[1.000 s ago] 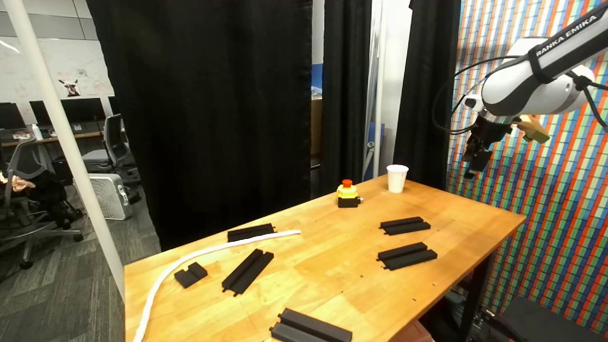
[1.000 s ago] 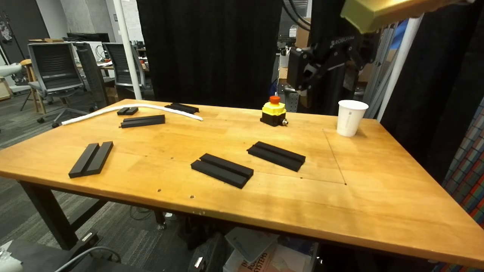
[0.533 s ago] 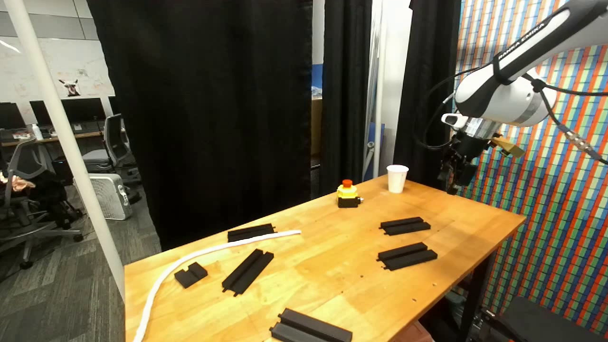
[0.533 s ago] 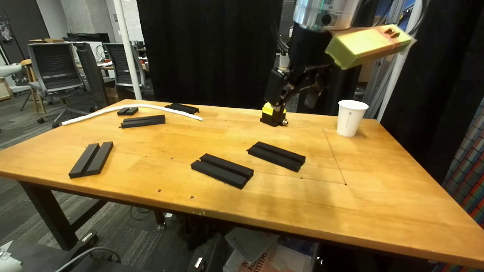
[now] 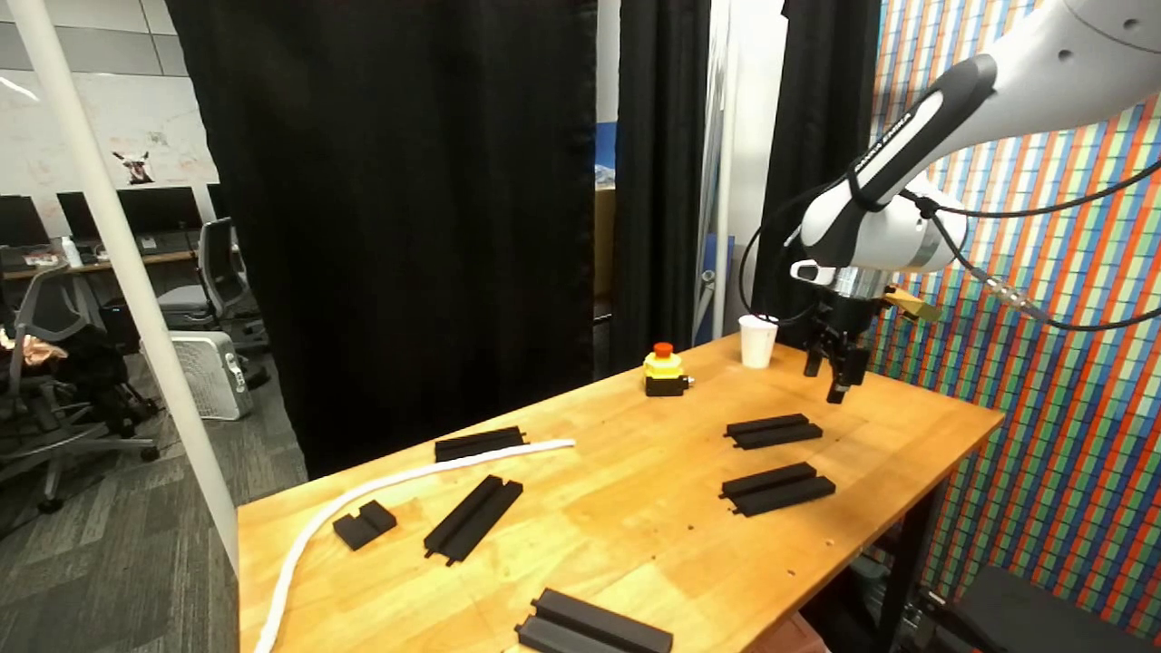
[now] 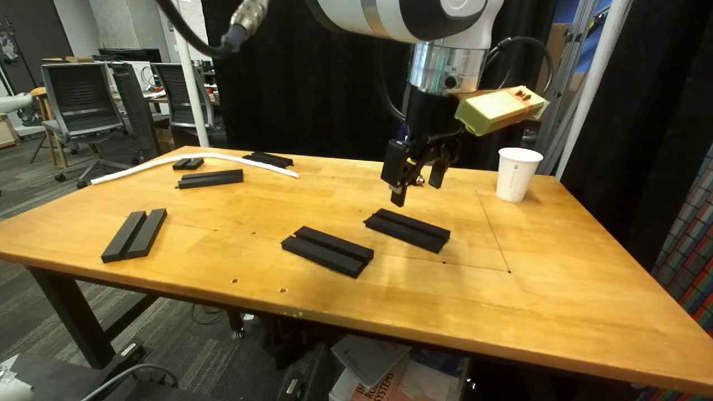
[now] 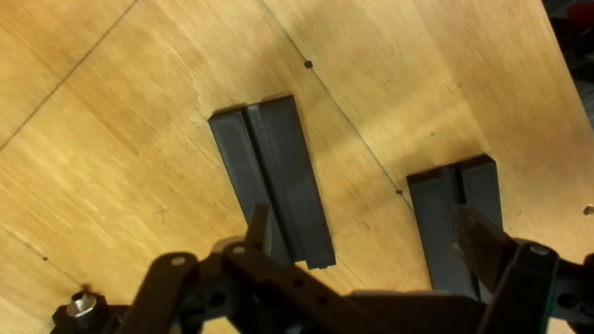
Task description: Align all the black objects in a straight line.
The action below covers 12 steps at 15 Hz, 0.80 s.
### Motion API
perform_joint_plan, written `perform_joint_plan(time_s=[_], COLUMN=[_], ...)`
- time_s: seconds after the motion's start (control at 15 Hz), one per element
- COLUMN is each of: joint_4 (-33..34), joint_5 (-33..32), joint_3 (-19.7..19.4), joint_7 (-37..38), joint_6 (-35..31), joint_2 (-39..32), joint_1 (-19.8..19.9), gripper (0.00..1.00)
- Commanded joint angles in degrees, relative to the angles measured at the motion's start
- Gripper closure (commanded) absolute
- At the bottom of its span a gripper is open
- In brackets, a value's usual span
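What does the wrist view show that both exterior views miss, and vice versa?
Wrist view only: a small cross-shaped mark on the tabletop, not discernible from outside.

Both exterior views only: the white paper cup, the white strip, the black curtain, the small notched black block and three longer black pieces.

Shared: the tool, open and holding nothing; the two grooved black pieces nearest it; the silver connector.
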State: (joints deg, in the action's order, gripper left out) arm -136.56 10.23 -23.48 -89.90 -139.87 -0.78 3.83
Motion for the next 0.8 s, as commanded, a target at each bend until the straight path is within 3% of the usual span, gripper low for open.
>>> perform_joint_plan(time_s=[0.0,0.73], joint_4=[4.64,11.98], joint_5=[-0.57,-4.39], joint_3=[4.97,13.07], joint_7=[-0.52,-0.7], joint_6=[-1.54,-5.6], joint_2=[-5.81,-16.16], joint_1=[4.58,10.5], gripper=[0.0,0.0])
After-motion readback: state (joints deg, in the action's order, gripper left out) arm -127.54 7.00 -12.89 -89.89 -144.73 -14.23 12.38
